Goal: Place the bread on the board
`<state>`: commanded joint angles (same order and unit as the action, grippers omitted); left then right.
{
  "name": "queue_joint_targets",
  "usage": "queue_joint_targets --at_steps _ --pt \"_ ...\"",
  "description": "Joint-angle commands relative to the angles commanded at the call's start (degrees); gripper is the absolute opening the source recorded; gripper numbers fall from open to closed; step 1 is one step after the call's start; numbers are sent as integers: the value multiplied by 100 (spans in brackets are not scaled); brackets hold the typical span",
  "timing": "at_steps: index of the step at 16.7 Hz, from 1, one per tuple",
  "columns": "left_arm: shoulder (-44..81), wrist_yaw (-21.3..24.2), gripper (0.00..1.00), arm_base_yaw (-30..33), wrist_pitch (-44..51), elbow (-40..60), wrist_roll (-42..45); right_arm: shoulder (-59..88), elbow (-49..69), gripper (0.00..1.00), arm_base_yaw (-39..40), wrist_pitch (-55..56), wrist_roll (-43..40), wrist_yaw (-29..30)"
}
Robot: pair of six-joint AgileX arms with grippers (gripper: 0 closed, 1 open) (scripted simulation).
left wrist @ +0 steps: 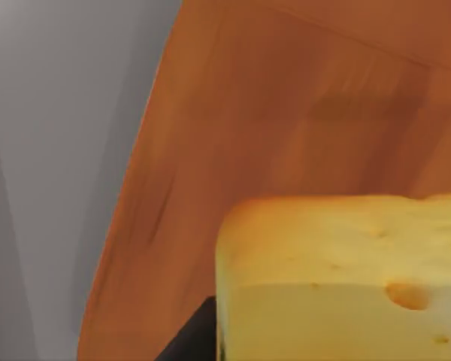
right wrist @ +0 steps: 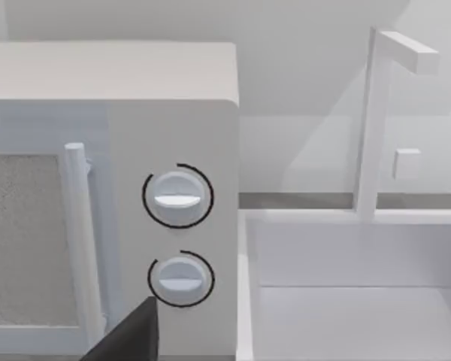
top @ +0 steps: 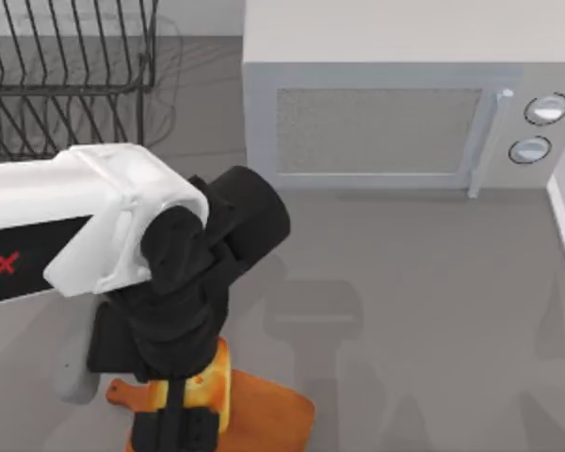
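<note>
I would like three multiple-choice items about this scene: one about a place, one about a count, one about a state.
1. Where is the board?
A. beside the dish rack
B. at the table's near edge, under the left gripper
C. inside the microwave

2. How many round knobs has the microwave?
A. one
B. two
C. four

3. The bread is:
A. lying loose on the grey table
B. in the left gripper, over the board
C. in the sink

Answers: 1 B, the top view shows it there. 2 B, two knobs show. 3 B, the left wrist view shows board behind the bread.
</note>
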<state>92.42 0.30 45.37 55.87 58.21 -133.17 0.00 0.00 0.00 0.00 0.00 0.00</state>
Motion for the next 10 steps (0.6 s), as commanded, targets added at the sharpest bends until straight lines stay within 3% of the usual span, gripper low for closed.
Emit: queue_joint_targets --at_steps 10 --pt "300 5 0 21 -844 -500 -10 0 0 100 0 0 0 0"
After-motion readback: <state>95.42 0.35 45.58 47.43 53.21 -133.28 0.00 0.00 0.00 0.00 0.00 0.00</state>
